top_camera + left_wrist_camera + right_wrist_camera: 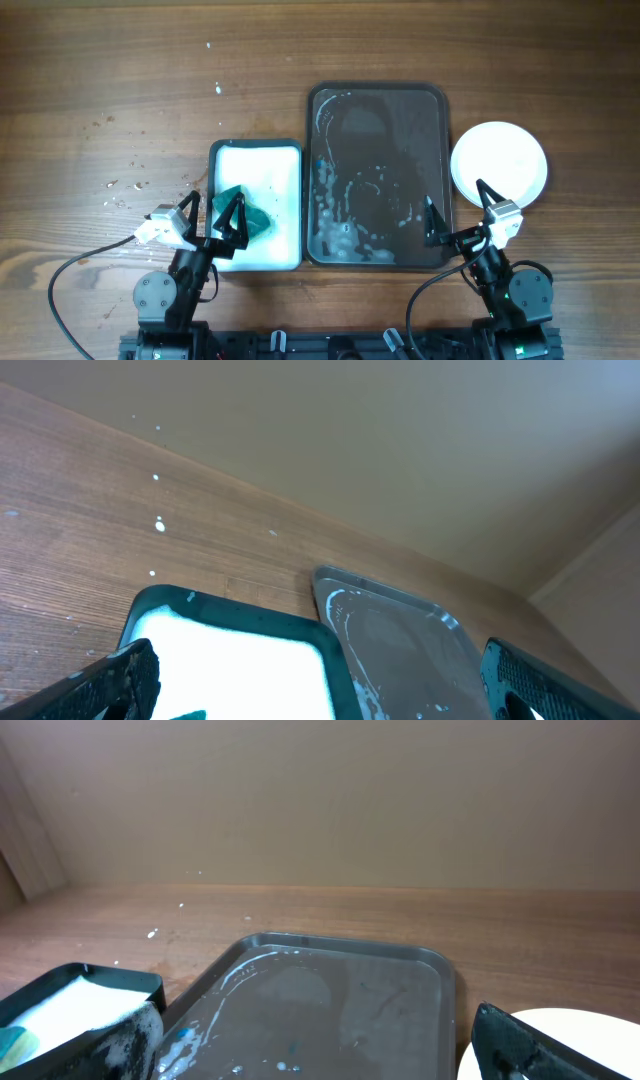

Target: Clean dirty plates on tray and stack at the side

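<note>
Wooden table (100,80), wet tray (380,130), white plate (499,163) beside it; left gripper (215,200) and right gripper (455,195) wide open, empty.

Ref: grey tray (378,130). Its bed is flat, only soapy film, open from above. Left of it the tub (256,143) sits just beside, hardly any gap (sponge (245,215) inside). Right of it the plate (500,160) is near, narrow wood strip btwn. Far side: bare table (120,60).
</note>
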Controlling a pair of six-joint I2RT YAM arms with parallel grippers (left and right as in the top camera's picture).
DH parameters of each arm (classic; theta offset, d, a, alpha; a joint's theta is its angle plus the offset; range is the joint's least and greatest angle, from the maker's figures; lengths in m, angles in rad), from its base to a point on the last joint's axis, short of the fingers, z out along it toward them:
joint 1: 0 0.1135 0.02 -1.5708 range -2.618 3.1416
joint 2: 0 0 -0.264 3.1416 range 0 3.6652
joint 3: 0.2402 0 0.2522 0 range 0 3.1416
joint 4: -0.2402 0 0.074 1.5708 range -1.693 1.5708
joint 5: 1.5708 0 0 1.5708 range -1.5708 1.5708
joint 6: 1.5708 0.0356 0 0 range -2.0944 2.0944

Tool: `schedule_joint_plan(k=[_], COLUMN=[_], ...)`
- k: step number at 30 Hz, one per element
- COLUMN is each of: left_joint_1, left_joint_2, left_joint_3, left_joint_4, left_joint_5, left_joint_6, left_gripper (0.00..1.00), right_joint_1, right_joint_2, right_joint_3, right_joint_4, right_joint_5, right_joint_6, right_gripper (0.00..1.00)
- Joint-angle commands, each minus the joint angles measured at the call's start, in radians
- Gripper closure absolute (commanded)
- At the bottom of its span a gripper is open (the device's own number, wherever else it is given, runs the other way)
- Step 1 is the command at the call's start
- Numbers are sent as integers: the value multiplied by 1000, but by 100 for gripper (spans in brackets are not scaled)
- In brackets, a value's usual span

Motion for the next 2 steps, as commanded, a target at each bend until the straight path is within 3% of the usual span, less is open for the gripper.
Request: schedule_joint_plan(k=[1, 2], left_joint_1=[-6, -6], left_joint_2=[-8, -8], left_joint_3=[-2, -2], left_joint_4=[-8, -8], left_joint_5=[-3, -3], left_joint_6=[23, 23], left_gripper=[0, 0], right_joint_1=[-5, -5], right_joint_2=[-11, -11], right_joint_3=[-2, -2], right_joint_4=[3, 3], right_joint_5=[10, 10], right_joint_6=[-11, -11], right_gripper=[0, 0])
